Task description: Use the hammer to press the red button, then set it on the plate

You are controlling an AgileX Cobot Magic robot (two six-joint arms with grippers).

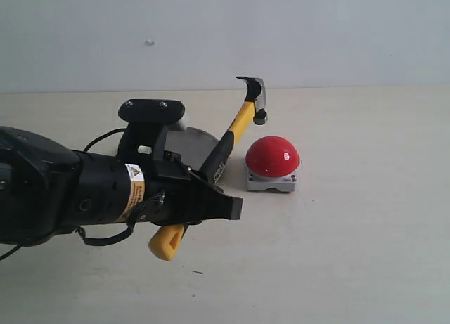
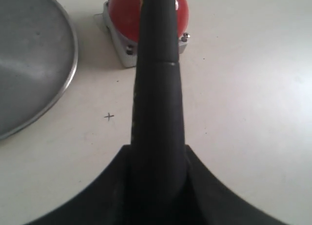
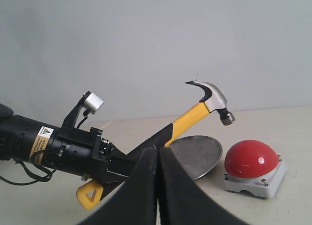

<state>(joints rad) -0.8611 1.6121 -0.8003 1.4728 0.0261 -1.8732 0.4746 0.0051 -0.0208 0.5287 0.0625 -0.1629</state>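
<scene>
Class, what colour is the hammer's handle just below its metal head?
Yellow; the hammer shows best in the right wrist view.

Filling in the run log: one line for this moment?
left gripper: shut on hammer | hammer head: raised, off red button | plate: no hammer yet | right gripper: shut, empty

The level black left arm's (image 1: pixel 63 190) two-fingered claw (image 1: pixel 226 206) clamps the yellow-handled hammer (image 1: pixel 239 124) just behind its tips; the black right claw (image 3: pixel 158 154) is pinched together.
</scene>
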